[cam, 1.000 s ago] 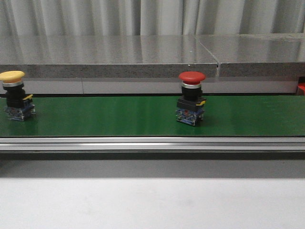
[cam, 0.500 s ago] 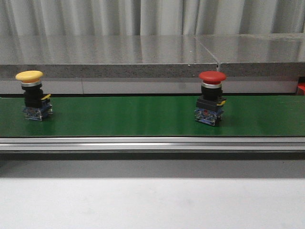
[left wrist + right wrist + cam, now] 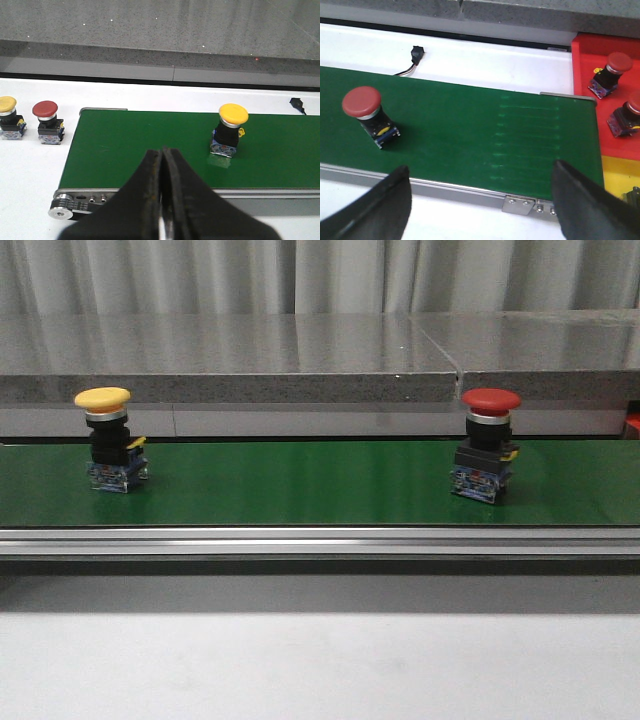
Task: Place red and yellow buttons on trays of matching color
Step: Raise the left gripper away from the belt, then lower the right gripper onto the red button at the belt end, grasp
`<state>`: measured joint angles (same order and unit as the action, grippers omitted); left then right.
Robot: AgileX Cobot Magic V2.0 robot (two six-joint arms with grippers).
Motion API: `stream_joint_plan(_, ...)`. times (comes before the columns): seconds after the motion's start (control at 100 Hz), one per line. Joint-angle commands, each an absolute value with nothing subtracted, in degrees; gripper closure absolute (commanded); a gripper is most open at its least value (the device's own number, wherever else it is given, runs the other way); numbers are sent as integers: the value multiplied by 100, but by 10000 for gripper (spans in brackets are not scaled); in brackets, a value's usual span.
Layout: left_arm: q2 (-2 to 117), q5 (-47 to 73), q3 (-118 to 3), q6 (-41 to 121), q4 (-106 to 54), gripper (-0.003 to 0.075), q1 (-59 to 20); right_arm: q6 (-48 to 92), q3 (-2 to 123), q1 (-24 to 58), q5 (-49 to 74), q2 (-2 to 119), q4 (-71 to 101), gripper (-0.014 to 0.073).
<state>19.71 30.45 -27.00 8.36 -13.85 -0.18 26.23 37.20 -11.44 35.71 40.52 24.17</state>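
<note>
Left gripper (image 3: 161, 200): fingers pressed together, holding nothing, over near belt edge. Yellow button (image 3: 110, 438) upright on green belt (image 3: 300, 485), left part. Red button (image 3: 487, 443) upright, right part. Right gripper (image 3: 480, 200): fingers spread wide. Red tray (image 3: 590, 70) past belt's right end, holding 2 red buttons.

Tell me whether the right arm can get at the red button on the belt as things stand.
Probably yes. The right gripper is open, and the red button stands upright and alone on the green conveyor belt, with nothing between them in the right wrist view. The belt seems to be carrying it along, so timing matters.
</note>
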Motion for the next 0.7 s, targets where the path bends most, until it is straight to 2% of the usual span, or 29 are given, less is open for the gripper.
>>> stream_joint_plan(0.0, 2014, 2659, -2839, 839, -1491, 739, -68, 2676, 3911, -1113, 3369, 4205, 2593, 11)
stream_joint_plan(0.3, 2014, 2659, -2839, 839, -1491, 739, -68, 2956, 4281, -287, 3524, 5558, 2600, 11)
stream_joint_plan(0.69, 2014, 2659, -2839, 839, -1491, 739, -68, 2971, 4994, 289, 3444, 7443, 2600, 11)
